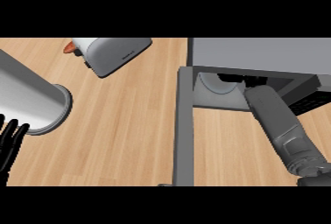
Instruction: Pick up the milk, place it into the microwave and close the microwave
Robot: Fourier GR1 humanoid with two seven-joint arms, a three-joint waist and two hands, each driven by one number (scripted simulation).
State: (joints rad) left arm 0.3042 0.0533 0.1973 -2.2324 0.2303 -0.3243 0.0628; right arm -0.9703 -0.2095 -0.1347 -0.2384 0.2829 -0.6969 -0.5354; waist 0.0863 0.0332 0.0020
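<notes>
Grey microwave (258, 50), silver toaster (113, 52), light wood-grain counter (123, 131).

A wooden counter (123, 131) carries a grey toaster (113, 53), which lies tilted near the top edge, well apart from the fingers (12, 131) at the lower left. A small orange item (68, 47) sits just beside the toaster's left end. A large metal cylinder (29, 98) stands directly above the fingers, its rim close to the fingertips.

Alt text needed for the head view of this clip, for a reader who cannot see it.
The robot's right forearm reaches into the open microwave, its hand hidden inside, with the microwave door swung open toward the viewer. The left robot hand rests open at the left edge beside a large metal cylinder; a toaster lies on the wooden counter.
</notes>
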